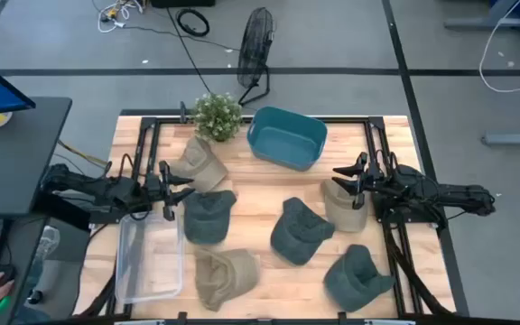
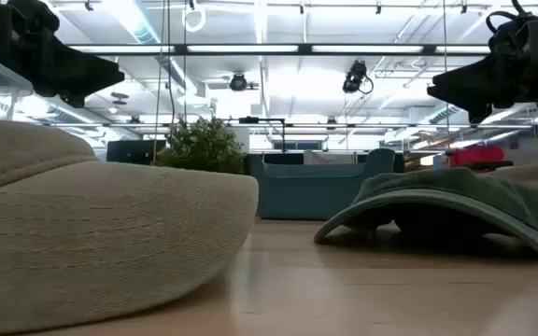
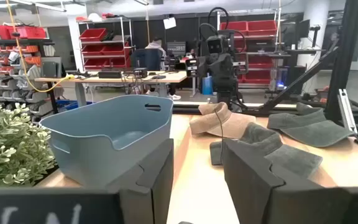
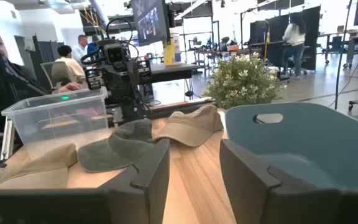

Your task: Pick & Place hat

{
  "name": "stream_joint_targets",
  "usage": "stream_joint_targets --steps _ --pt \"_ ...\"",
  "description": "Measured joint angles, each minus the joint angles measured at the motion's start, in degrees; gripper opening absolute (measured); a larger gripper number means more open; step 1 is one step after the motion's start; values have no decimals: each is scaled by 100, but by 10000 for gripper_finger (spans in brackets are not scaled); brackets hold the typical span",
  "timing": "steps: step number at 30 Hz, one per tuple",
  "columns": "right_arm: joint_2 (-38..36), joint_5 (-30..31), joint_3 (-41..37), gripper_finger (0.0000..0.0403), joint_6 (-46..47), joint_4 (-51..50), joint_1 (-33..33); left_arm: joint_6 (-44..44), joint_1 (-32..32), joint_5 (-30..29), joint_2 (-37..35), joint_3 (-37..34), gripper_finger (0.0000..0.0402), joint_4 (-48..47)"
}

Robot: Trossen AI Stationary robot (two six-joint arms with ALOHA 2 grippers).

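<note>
Several caps lie brim-down on the wooden table: tan ones at the far left, the near edge and the right, and dark green ones. My left gripper hovers open at the table's left, beside the left green cap, its fingers apart in the wrist view. My right gripper hovers open above the right tan cap's far side, also open in its wrist view. Neither touches a cap. In the low view the near tan cap and a green cap fill the foreground.
A blue bin stands at the table's far middle with a potted plant to its left. A clear plastic box sits at the near left corner. A floor fan stands beyond the far edge. People sit at desks in the room behind.
</note>
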Motion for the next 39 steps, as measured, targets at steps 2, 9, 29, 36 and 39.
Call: stream_joint_targets --steps 2,9,29,36,39 --pt "0 -1 0 146 -24 2 -1 0 -2 1 2 0 140 0" --pt "0 0 0 146 2 2 -2 4 0 0 1 0 140 0" --pt "0 0 0 146 15 2 -2 1 0 2 2 0 140 0" --pt "0 0 0 146 -4 2 -2 1 0 2 1 0 140 4" --pt "0 0 0 146 -4 2 -2 2 -2 2 0 0 140 6"
